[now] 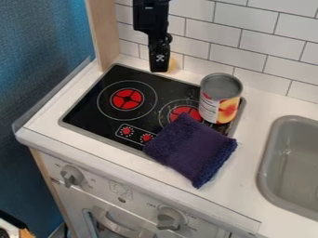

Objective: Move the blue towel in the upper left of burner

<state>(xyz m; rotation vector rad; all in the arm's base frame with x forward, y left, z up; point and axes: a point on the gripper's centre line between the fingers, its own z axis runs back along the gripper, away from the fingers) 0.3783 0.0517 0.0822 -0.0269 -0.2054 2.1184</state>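
Can see the blue towel lying askew across the front right part of the black stovetop, covering the front of the right burner and spilling over the stovetop's front edge onto the white desk. Rests well apart from the left burner, and just beside the can, with contact between towel and can impossible to tell. Must place that can upright at the right side of the stovetop, behind the towel. Can find the black pincer at the top, pointing down over the stovetop's back edge, near the tiled wall; cannot tell whether spread, pressed together or pinching anything. To the right of the stovetop, can make out a grey sink set into the desk.
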